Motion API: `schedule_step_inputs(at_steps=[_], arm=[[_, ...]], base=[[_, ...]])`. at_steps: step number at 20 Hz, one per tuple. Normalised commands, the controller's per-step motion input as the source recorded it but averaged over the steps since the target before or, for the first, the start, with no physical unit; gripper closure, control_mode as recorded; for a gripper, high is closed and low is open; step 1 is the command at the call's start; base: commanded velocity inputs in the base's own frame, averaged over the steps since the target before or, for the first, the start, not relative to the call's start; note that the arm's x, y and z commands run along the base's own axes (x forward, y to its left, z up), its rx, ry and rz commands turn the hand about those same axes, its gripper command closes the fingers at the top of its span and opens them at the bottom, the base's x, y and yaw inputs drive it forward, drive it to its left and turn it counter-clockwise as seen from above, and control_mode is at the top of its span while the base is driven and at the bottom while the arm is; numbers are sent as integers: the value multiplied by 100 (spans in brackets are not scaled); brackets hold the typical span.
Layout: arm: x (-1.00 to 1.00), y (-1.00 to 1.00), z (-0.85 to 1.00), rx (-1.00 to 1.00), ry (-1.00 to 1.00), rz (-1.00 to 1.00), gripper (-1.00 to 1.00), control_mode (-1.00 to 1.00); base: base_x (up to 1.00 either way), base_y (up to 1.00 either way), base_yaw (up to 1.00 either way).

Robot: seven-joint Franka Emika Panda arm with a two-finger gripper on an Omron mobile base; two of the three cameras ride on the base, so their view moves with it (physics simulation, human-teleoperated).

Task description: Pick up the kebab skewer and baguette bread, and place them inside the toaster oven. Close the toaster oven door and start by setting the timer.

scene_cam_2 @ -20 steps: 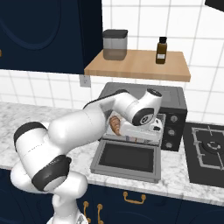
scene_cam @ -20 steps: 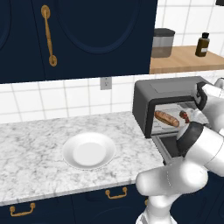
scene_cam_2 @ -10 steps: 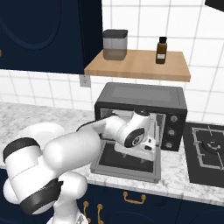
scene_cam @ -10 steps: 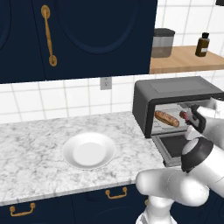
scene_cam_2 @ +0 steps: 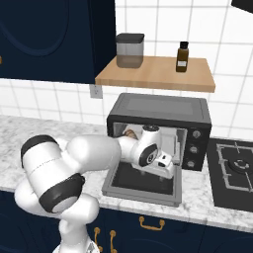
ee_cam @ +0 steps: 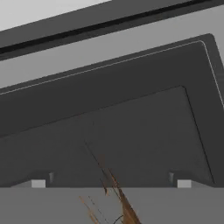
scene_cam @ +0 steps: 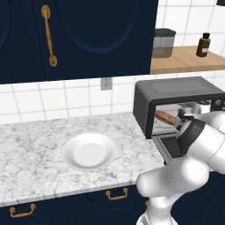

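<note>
The dark grey toaster oven (scene_cam: 176, 94) (scene_cam_2: 158, 106) stands on the counter with its door (scene_cam_2: 143, 182) dropped flat. Inside on the rack lies the golden-brown baguette bread (scene_cam: 165, 117), whose end also peeks past my wrist (scene_cam_2: 129, 133). A small dark red bit to its right looks like the kebab skewer (scene_cam: 180, 115), mostly hidden by my arm. My gripper (scene_cam_2: 167, 168) hangs just outside the oven mouth, above the lowered door, open and holding nothing. In the hand view its fingertips (ee_cam: 38, 183) stand far apart over the door's dark glass pane (ee_cam: 131, 131).
An empty white plate (scene_cam: 90, 151) sits on the marble counter left of the oven. The oven's knobs (scene_cam_2: 196, 143) are on its right side, with a black hob (scene_cam_2: 234, 170) beyond. A wooden shelf (scene_cam_2: 155, 74) above carries a grey canister and a brown bottle.
My hand has drawn back out of the oven cavity and sunk over the open door. The jaws have stayed wide apart. The baguette rests inside as before.
</note>
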Motion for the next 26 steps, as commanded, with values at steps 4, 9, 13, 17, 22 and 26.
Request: schedule_step_inputs(at_steps=[4, 9, 13, 17, 22, 26], arm=[[61, -26, -1, 0, 0, -18, -100, -100], [38, -9, 0, 0, 0, -18, -100, -100], [36, 1, 0, 0, 0, -23, -100, -100], [38, 8, -4, 0, 0, -27, -100, -100], [15, 5, 0, 0, 0, -24, -100, -100], [-18, 0, 1, 0, 0, -19, -100, -100]], base=[[0, 0, 0], [0, 0, 0], [0, 0, 0], [0, 0, 0], [0, 0, 0], [0, 0, 0]])
